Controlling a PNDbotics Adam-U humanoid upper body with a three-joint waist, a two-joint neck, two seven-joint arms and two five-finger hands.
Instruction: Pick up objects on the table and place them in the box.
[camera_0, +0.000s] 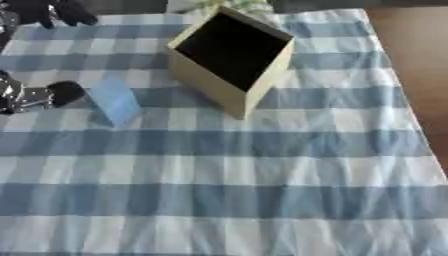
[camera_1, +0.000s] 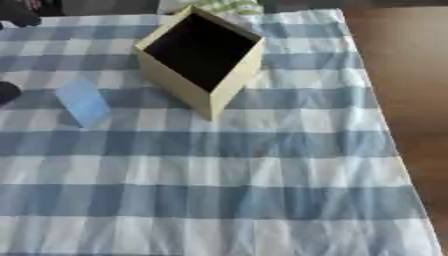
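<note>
L hand (camera_0: 39, 95) at left edge, fingertip just beside blue block (camera_0: 114, 101), nothing clamped (fingers open or curled: can't tell). Block upright on checked cloth (camera_0: 262, 165), left of tan box (camera_0: 229, 57), apart. R hand unseen, so L nearer; block lies right of hand.

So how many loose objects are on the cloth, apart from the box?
1: a blue block, left of the box, by the left hand. Others may be hidden inside.

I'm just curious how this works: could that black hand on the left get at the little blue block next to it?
Probably yes. The left hand sits right beside the blue block, with only bare cloth between them; the box stands off to the other side.
</note>
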